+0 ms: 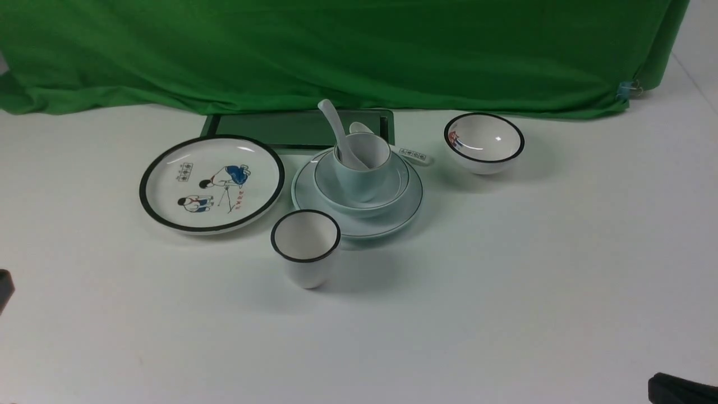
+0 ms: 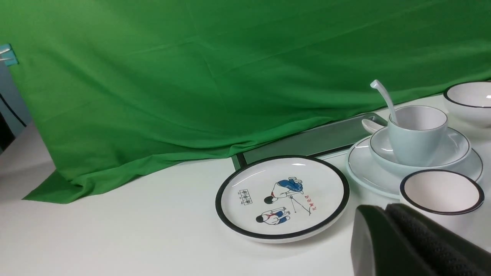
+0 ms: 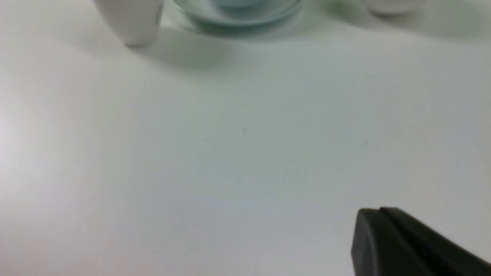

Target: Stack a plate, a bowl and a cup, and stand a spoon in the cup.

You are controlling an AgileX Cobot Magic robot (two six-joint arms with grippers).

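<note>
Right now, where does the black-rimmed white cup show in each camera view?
Front: black-rimmed cup, nearest the camera, just before the pale blue plate.
Left wrist, beside that plate's near edge.
Right wrist: only its blurred lower body, beside the plate.
Shared landmark: the plate.

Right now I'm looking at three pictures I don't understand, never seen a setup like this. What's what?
It is a two-armed robot. The wide picture looks forward from between its arms; the other two come from wrist cameras. The dark wedges there are the left end effector and right end effector, both shut, empty. On the white table a pale blue plate holds a bowl, with a cup in it and a spoon standing in the cup. Nearby: a picture plate, a black-rimmed cup, a small bowl, a second spoon.
</note>
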